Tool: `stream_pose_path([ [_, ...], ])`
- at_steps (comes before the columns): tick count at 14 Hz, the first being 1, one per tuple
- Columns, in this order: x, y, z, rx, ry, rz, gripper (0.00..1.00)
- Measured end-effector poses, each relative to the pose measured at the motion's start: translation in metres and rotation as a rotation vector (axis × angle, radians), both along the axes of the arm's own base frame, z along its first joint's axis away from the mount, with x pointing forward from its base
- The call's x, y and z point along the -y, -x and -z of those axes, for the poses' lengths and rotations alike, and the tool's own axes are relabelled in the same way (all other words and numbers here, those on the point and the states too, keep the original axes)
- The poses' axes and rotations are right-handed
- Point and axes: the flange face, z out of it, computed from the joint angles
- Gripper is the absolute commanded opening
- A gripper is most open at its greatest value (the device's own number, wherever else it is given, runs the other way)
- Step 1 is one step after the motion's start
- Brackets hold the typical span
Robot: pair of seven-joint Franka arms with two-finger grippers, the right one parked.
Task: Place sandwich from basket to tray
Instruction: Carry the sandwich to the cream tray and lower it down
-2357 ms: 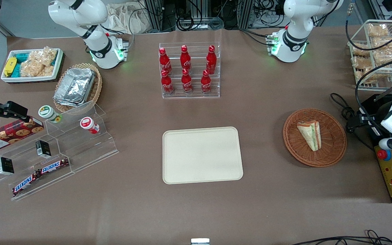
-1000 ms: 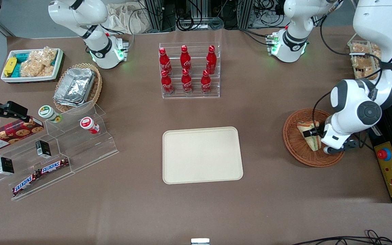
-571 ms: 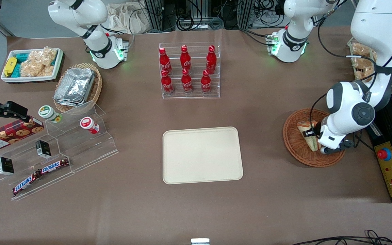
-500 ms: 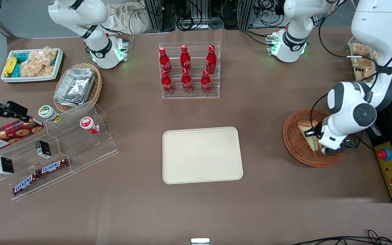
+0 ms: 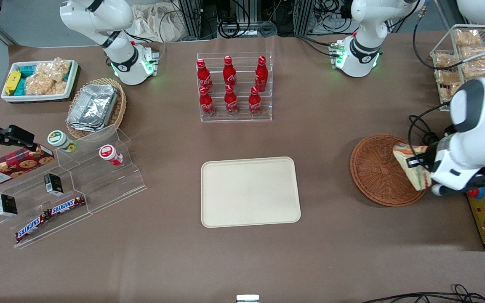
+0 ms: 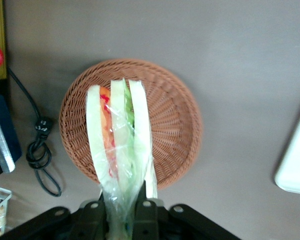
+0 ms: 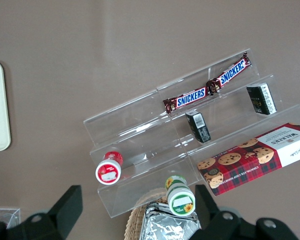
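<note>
A brown counter [image 5: 331,252] seen from the front. Toward the working arm's end, the left arm's gripper [image 5: 416,163] holds the sandwich [image 5: 411,170] in the air, lifted clear of the basket [image 5: 377,172] and hanging above the basket's rim on the side toward that end of the counter. The wrist view shows the fingers [image 6: 146,212] pinching the wrapped sandwich [image 6: 120,145] at one narrow end, so that the white bread slices with orange-red and green filling point away from the gripper [image 6: 121,212], with the round woven basket [image 6: 175,115] below and nothing lying in it. A black cable [image 6: 40,155] loops on the counter just beside the basket.

The cream-beige tray [image 5: 250,191] lies flat near the middle of the counter, well apart from the basket, and is bare. A clear rack of red bottles [image 5: 230,86] stands farther from the front camera than the tray. Toward the parked arm's end, a stepped clear stand [image 5: 74,185] carries chocolate bars and small jars.
</note>
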Motion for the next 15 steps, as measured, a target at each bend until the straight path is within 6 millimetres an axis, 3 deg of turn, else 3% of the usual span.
stream_pose_path([
  [2, 0.018, -0.004, -0.049, 0.066, 0.038, 0.028, 0.00],
  [3, 0.030, -0.004, -0.058, 0.081, 0.050, 0.053, 0.00],
  [5, 0.075, -0.004, -0.045, 0.069, 0.068, 0.127, 0.00],
  [10, 0.240, -0.008, 0.061, 0.079, 0.136, 0.211, 0.00],
  [12, 0.283, -0.003, 0.100, 0.074, 0.159, 0.232, 0.00],
  [15, 0.319, 0.001, 0.156, 0.069, 0.191, 0.258, 0.03],
])
